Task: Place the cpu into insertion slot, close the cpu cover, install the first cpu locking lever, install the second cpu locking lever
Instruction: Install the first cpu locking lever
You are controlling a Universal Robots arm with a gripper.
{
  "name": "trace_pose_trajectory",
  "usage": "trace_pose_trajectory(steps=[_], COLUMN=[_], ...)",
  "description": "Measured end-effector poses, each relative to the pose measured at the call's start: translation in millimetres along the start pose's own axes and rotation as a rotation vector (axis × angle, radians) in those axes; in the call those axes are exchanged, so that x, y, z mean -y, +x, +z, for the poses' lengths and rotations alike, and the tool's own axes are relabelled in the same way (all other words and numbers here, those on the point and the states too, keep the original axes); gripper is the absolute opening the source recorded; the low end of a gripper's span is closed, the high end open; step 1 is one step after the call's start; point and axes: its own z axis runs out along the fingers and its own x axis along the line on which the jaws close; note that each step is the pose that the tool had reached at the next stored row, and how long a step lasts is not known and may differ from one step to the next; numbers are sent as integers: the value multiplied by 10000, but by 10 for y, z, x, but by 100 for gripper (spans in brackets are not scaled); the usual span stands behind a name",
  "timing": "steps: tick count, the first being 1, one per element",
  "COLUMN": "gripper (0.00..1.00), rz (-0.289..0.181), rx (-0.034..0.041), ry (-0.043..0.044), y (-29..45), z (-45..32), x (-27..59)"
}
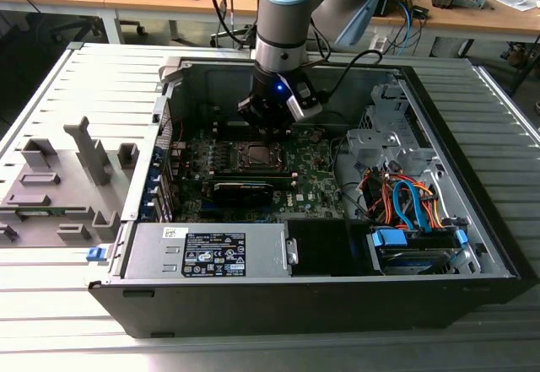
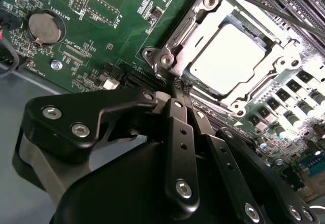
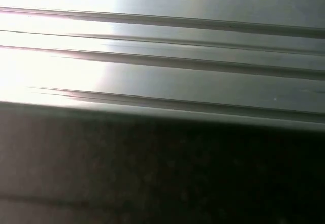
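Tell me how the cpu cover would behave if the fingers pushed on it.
The cpu cover looks like thin stamped metal, so probably stiff yet light. Its shiny surface may let the fingers slip. It lies flat around the cpu, so tipping seems unlikely.

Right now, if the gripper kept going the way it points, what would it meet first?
Probably the cpu cover's corner by a socket screw; the gripper tips sit right at it, though depth is unclear.

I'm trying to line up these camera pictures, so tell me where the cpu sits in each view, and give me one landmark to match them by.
Exterior view: the cpu lies in the socket at mid-motherboard, just below the gripper.
Second wrist view: the cpu is the pale square framed by the cpu cover, beyond the closed fingertips.
First wrist view: ribbed metal surface; no cpu.
Shared landmark: the cpu cover's metal frame.
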Motion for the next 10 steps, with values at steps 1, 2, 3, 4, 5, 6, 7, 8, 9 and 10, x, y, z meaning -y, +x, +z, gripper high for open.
trace_pose_trajectory(steps=[1, 2, 3, 4, 5, 6, 7, 8, 9, 10], gripper=[11, 11, 11, 11, 11, 11, 11, 11, 11, 11], rz=[0, 0, 0, 0, 0, -1, -1, -2, -3, -4], rx=[0, 0, -1, -1, -1, 1, 0, 4, 6, 9], ry=[-1, -3, -2, -2, -4, -7, -18, -45, -77, -106], y=[1, 1, 1, 1, 2, 2, 3, 5, 8, 10], z=[-7, -13, -19, -25, -31, -32, -33, -34, -35, -36], x=[0, 0, 0, 0, 0, 6, 19, 46, 78, 110])
